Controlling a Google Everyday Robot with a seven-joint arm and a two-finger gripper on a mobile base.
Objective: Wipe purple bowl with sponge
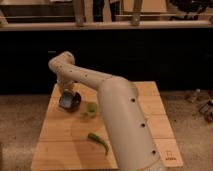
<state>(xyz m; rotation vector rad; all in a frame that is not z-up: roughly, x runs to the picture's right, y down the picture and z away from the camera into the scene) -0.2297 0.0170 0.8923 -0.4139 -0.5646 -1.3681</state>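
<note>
The purple bowl (75, 100) sits on the wooden table (55, 135) at the far left. My gripper (67, 96) reaches down over the bowl's left side from the white arm (115, 100). It is shut on the blue-grey sponge (64, 102), which is tilted against the bowl's left rim. The fingers themselves are mostly hidden by the wrist and the sponge.
A small light-green cup (91, 108) stands just right of the bowl. A long green vegetable (98, 142) lies nearer the front. The arm's thick white link covers the middle and right of the table. Gravel floor surrounds the table, and a dark counter runs behind it.
</note>
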